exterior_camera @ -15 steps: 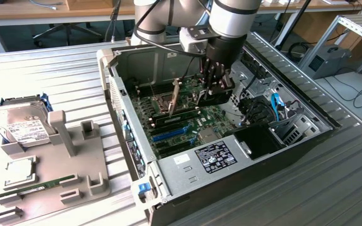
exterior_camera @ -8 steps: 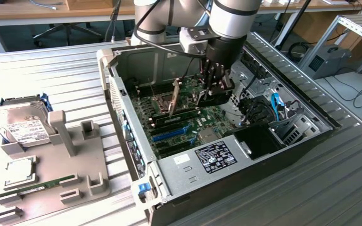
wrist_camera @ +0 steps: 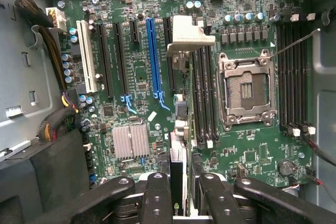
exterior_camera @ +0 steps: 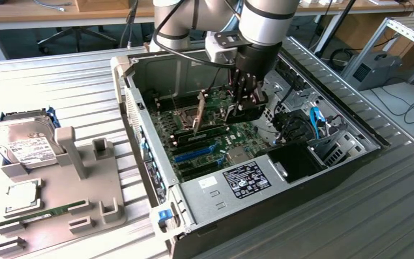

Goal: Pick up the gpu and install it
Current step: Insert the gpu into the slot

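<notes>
The arm reached straight down from above into the open computer case (exterior_camera: 192,178), its wrist vertical and the hand (exterior_camera: 247,100) lowered among the components over the motherboard (exterior_camera: 207,137). In the wrist view the dark fingers (wrist_camera: 157,198) stood on both sides of a thin card seen edge-on, the gpu (wrist_camera: 177,177), and were clamped on it. The gpu hung upright from the hand, directly below it, its lower edge close above the motherboard's green surface, between the blue expansion slot (wrist_camera: 153,56) and the black memory slots (wrist_camera: 205,93). In the exterior view, at about nine o'clock from the case, a grey fixture (exterior_camera: 63,199) lay on the bench (exterior_camera: 49,91), carrying a hard drive (exterior_camera: 23,143) and a memory stick (exterior_camera: 45,213).
</notes>
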Tool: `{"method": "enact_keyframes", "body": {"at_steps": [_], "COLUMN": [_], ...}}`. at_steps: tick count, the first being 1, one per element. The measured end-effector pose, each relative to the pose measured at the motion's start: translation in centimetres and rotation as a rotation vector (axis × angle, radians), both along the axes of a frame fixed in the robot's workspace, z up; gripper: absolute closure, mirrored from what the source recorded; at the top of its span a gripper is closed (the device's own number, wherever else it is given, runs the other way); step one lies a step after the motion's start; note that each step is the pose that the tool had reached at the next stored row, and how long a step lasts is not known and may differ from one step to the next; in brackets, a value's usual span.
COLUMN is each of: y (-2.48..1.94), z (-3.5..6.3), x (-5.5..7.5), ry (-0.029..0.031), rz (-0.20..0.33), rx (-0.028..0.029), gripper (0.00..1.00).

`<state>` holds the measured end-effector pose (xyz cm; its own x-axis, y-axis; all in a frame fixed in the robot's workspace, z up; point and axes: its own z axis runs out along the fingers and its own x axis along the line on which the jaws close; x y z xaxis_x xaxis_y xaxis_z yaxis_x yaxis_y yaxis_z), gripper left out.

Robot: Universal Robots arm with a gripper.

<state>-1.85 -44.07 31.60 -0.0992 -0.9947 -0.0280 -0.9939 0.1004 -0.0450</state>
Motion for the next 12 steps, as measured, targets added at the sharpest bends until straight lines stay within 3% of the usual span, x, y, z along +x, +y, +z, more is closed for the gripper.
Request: {"method": "enact_keyframes", "body": {"at_steps": [12], "y": [-0.07], "z": [-0.22], "x": [0.0], "ry": [0.0001], "rz": [0.0], "rx": [-0.0001], "gripper": [0.74]}}
